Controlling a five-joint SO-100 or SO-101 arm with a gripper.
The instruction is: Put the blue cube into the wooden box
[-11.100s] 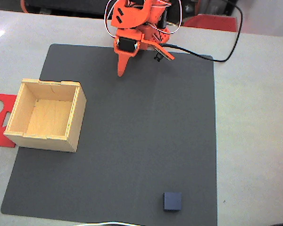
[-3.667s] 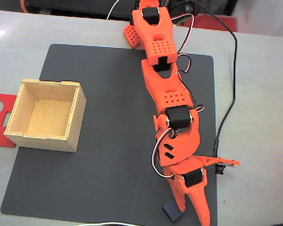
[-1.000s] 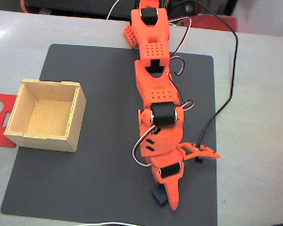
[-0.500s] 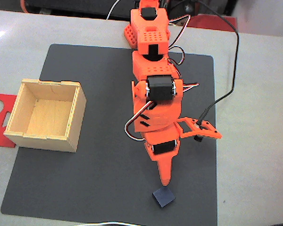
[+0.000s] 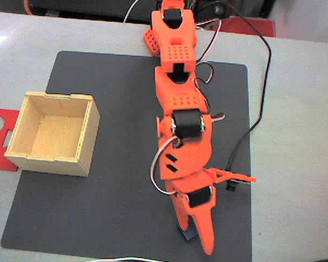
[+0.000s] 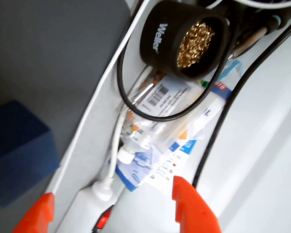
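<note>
Pale grey worktop (image 5: pixel 295 136) with a dark grey mat (image 5: pixel 98 207) spread over it. Blue cube (image 5: pixel 186 233) down near the mat's front edge in the fixed view, mostly hidden under the orange arm, just a dark sliver poking out beside the fingers. Much clearer in the wrist view (image 6: pixel 17 150): sits on the mat at lower left, cut off by the frame edge. Tool (image 5: pixel 199 240) right over it in the fixed view, fingers pointing toward the front of the mat. Two orange fingertips (image 6: pixel 191 206) visible along the bottom of the wrist view, well spread, nothing between them; cube lies off to the left, not inside the gap as far as can be told. Wooden box (image 5: pixel 53 132) well apart at the mat's left edge, open top up, part of a flat red piece (image 5: pixel 0 139) tucked behind it. Off the mat in the wrist view: black brass-wool holder (image 6: pixel 184 39), cables, a plastic packet with a barcode, all a bit blurry.
</note>
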